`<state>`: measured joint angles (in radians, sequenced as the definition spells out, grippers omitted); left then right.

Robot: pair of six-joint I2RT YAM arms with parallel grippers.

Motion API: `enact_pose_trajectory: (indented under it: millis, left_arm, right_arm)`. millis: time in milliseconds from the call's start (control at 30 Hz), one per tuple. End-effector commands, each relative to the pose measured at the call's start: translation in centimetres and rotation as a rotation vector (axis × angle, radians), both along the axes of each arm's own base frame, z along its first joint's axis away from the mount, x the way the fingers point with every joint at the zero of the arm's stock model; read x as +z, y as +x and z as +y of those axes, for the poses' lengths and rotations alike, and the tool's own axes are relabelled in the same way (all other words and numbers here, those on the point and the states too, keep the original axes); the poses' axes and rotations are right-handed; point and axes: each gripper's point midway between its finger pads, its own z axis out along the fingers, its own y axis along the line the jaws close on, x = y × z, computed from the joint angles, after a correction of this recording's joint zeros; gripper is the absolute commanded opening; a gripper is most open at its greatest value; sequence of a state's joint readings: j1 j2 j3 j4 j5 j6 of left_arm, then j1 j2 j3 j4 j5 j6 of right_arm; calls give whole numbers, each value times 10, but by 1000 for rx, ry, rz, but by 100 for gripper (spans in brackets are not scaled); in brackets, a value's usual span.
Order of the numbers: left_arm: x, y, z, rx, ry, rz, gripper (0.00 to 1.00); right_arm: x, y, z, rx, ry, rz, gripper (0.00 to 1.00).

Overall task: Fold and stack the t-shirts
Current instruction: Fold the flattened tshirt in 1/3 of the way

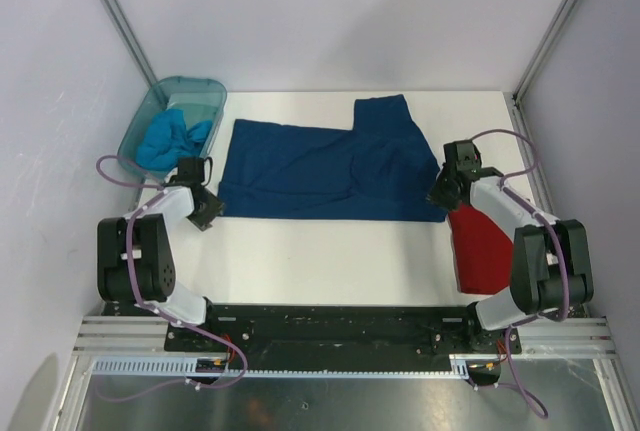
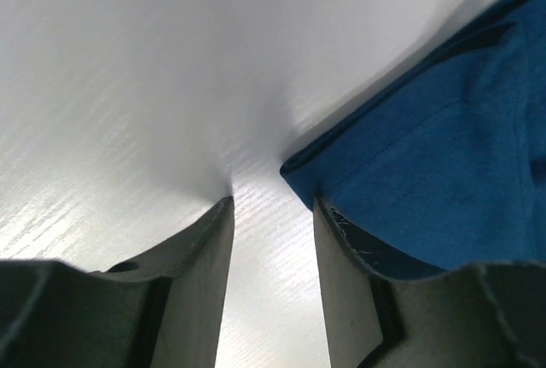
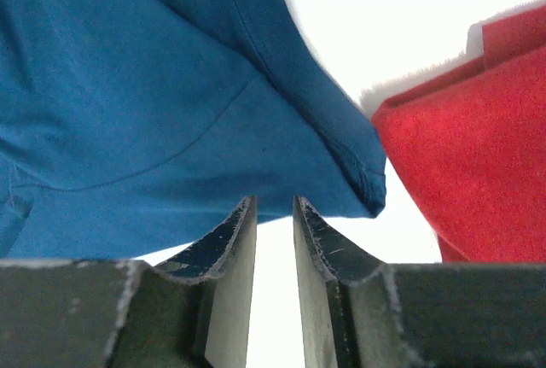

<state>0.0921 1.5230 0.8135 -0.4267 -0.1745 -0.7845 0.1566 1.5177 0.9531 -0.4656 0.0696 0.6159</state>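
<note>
From above, the navy t-shirt (image 1: 310, 171) lies flat in the middle of the table (image 1: 330, 261). Its long axis runs left to right, and one flap, perhaps a sleeve, points to the far edge. The red t-shirt (image 1: 483, 246) lies folded beside the right arm, lengthwise near to far. The turquoise t-shirt (image 1: 170, 141) is bunched in the teal tub (image 1: 200, 91).

Left wrist: the left gripper (image 2: 273, 201) is moderately parted and empty, with the navy corner just beside one finger.

Right wrist: the right gripper (image 3: 274, 201) shows a narrow gap and holds nothing, its tips at the navy hem.
</note>
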Motion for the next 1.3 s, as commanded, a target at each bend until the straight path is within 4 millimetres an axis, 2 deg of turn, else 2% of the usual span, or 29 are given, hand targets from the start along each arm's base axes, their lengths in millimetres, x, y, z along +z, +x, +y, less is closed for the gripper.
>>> enact_pose_trajectory:
  millis: [0,200,533,833,1133,1267]
  left_arm:
    - [-2,9,7,58,11,-13,47]
    - [-3,15,7,60,4,-20,46]
    - [7,18,7,35,12,-52,44]
    - [24,18,4,12,7,-117,45]
    - [13,23,4,23,-8,-91,48]
    - [6,25,7,32,3,-70,45]
  right_arm:
    - [-1,-24,-1,7,-10,22,29]
    - [-12,-41,-1,-3,-2,36,29]
    - [-28,-54,-8,-12,-34,76,29]
    - [-48,-56,-14,-29,-35,112,29]
    - [-53,-57,-16,-30,-43,125,29]
    - [-51,-57,-17,-31,-41,123,29]
